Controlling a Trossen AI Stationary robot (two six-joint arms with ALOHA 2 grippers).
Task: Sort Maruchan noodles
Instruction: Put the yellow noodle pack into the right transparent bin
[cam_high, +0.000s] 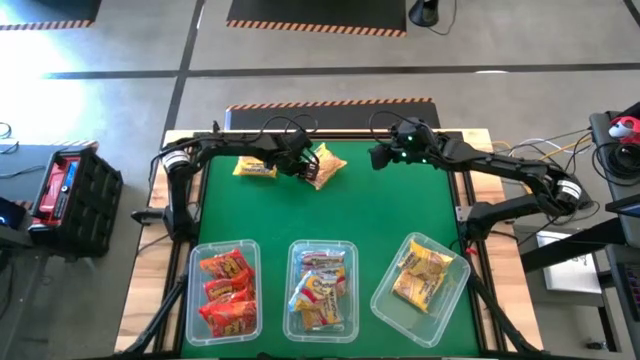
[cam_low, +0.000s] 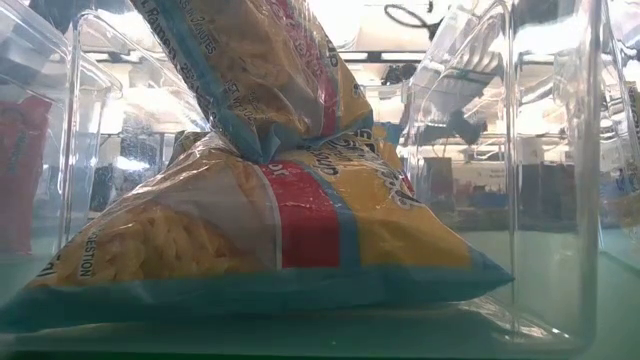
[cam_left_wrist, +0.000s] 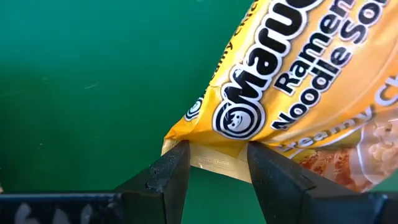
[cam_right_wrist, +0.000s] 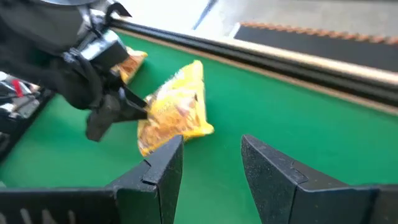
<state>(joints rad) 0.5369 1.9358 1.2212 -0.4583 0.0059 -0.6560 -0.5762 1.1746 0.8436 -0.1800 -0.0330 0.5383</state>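
Three clear tubs line the bench's near edge, each holding packets. Two yellow packets lie near the far edge: one loose, the other with its corner between the parted left fingers. The right fingers stand apart, empty, over open green.

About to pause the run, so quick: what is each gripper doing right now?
Left gripper: part open at the yellow noodle packet's sealed edge, not gripping it yet.
Right gripper: open, holding nothing, above the green mat.
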